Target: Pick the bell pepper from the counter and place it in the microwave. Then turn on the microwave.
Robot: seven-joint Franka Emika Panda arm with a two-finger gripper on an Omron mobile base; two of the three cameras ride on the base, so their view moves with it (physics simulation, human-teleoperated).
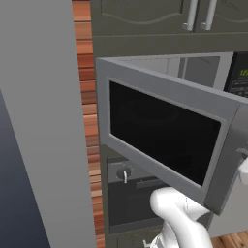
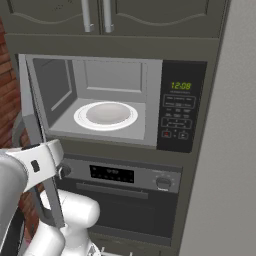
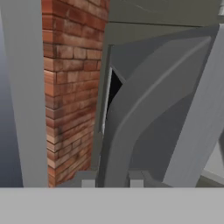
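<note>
The microwave (image 2: 110, 75) stands open. Its dark-glass door (image 1: 164, 131) is swung far out to the left. A white round plate (image 2: 105, 115) lies inside with nothing on it. The black keypad (image 2: 179, 110) shows green digits. The bell pepper and the counter are out of view. My gripper (image 3: 111, 183) is open and sits right at the outer side of the door (image 3: 148, 122), around its grey handle. I cannot tell whether it touches the door. In the right base view the arm's white wrist (image 2: 37, 162) is beside the door's edge (image 2: 35, 125).
A knobbed oven (image 2: 125, 175) sits under the microwave. A red brick wall (image 1: 89, 121) runs up the left behind the door. Dark cabinets with silver handles (image 2: 95, 15) hang above. Tall grey panels flank the unit (image 2: 225, 150) (image 1: 38, 121).
</note>
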